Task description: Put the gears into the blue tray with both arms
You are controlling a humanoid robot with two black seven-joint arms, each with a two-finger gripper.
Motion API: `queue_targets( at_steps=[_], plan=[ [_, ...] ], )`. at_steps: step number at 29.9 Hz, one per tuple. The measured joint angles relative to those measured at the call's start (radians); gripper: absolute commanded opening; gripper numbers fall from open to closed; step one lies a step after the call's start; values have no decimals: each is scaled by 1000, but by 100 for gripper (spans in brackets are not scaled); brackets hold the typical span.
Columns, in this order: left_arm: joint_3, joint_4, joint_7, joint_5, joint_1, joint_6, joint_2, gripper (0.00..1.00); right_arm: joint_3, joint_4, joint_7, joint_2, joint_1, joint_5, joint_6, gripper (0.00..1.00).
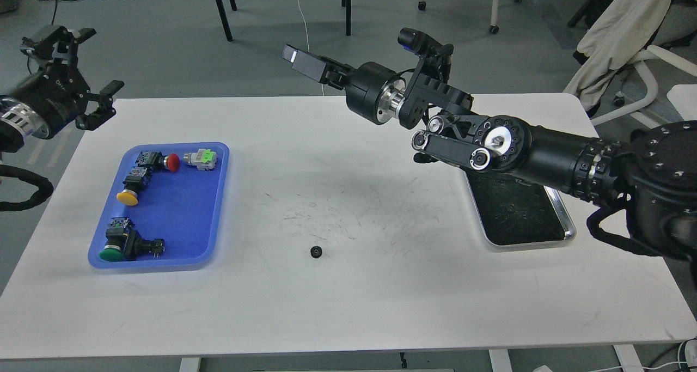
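Observation:
One small black gear [315, 251] lies alone on the white table [348, 306], below centre, well right of the blue tray [179, 208]. The blue tray sits at the table's left. My right gripper [301, 61] is raised high over the table's far edge, far above the gear, with nothing seen in it. It is seen side-on, so its fingers overlap. My left gripper [98, 61] hovers off the table's far left corner, beyond the blue tray, open and empty.
Several push-button switches lie in the blue tray: red [171, 162], yellow [127, 197], green [110, 254], and a white-and-green part [200, 158]. A steel tray [569, 231] sits at the right, half under my right arm. Chairs stand beyond the table.

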Motion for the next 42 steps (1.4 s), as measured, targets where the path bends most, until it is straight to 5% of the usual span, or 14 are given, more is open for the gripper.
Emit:
queue_targets(
  at_steps=[10,17,29,35,42],
  plan=[
    [30,-337,6,238,-4,27,133,99,149,1,-49,-245,-29,341,98,88],
    [97,-566,9,393,-5,122,259,98,198,27,-60,-350,-92,507,103,88],
    [126,-866,-2,593,9,220,432,98,326,43,-72,-479,-193,541,93,88],
    [137,-909,-14,783,14,223,448,99,364,40,-72,-489,-243,539,83,88],
    [132,-974,-141,1075,-21,216,471,99,381,35,-66,-489,-279,538,68,89]
  ],
)
